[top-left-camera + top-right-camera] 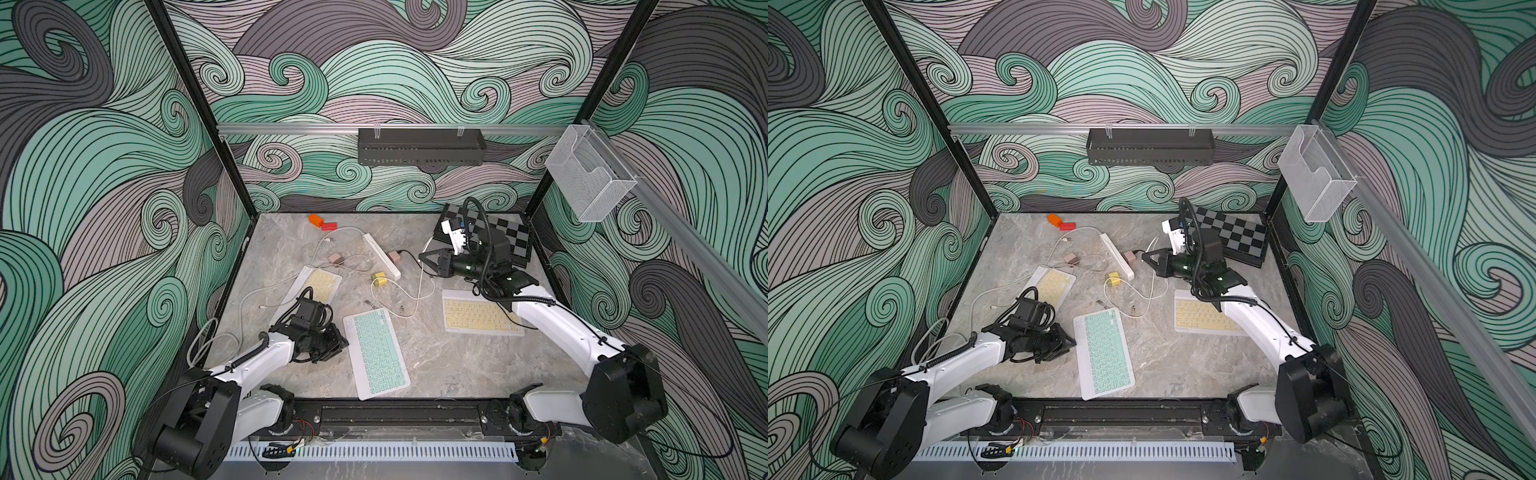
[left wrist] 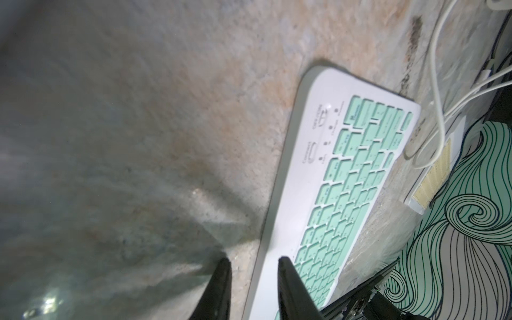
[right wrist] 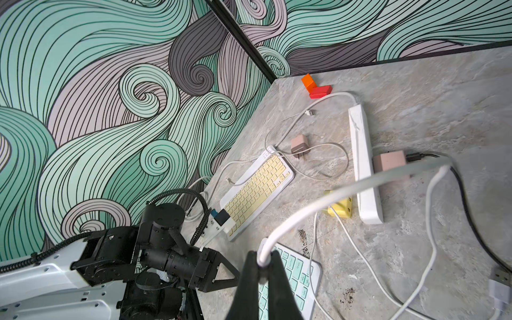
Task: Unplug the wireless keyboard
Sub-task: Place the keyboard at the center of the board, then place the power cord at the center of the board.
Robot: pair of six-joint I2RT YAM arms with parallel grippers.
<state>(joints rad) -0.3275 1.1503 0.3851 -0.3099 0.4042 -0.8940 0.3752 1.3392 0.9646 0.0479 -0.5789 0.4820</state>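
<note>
In both top views the mint keyboard [image 1: 376, 353] [image 1: 1104, 353] lies mid-table [image 1: 457, 374]. Its long axis runs from the front edge toward the back wall, tilted a little. The left gripper [image 1: 344, 343] [image 1: 1071, 343] sits low, just beside the keyboard's left long edge. The right gripper [image 1: 422, 257] [image 1: 1144, 257] hangs raised and well apart, beyond the far short end and near the power strip [image 1: 382, 255]. A white cable [image 1: 422, 280] drops from it toward the keyboard's far right corner.

In the left wrist view, the left gripper [image 2: 252, 260] has its jaws partly apart and grips nothing. The white border of the mint keyboard [image 2: 346, 180] passes under the gap, and the long edge runs straight away from the fingers.

In the right wrist view, the right gripper [image 3: 262, 256] is pinched tight on the white cable [image 3: 346, 191]. The cable arcs up over the power strip [image 3: 363, 166] before falling back to the table. The mint keyboard [image 3: 291, 274] shows below the fingers. Whether the pinched piece is the plug itself, already out of its socket, is unclear — the port is hidden.

The left arm is the nearer one, so it is the natural one to brace the keyboard. The right arm has the cable, so any further pull should probably go away from the far end, along the long axis — not sideways across the keys.
</note>
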